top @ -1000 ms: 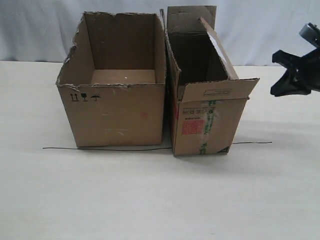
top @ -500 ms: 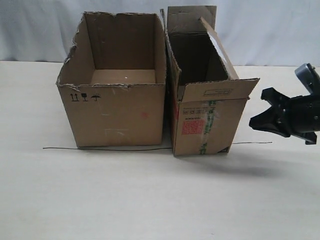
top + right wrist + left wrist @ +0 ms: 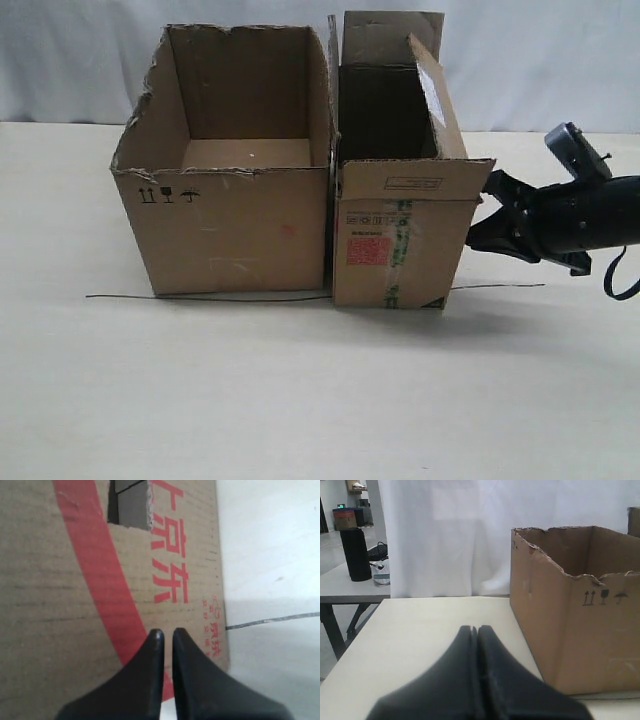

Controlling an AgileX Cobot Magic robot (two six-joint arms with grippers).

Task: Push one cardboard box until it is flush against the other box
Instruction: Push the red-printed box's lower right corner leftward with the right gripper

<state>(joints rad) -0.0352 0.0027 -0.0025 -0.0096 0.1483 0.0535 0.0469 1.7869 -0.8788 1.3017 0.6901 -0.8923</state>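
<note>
My left gripper is closed, off to one side of the wider box. My right gripper, fingers nearly together, has its tips against the narrow box's red-striped side. That box stands right up against the wider one.

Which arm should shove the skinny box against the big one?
Right. The right gripper sits at the outer side of the narrow brown cardboard box with red label, jaws shut. The left gripper is off to the left of the wide torn-rimmed cardboard box, away from the narrow one.
</note>
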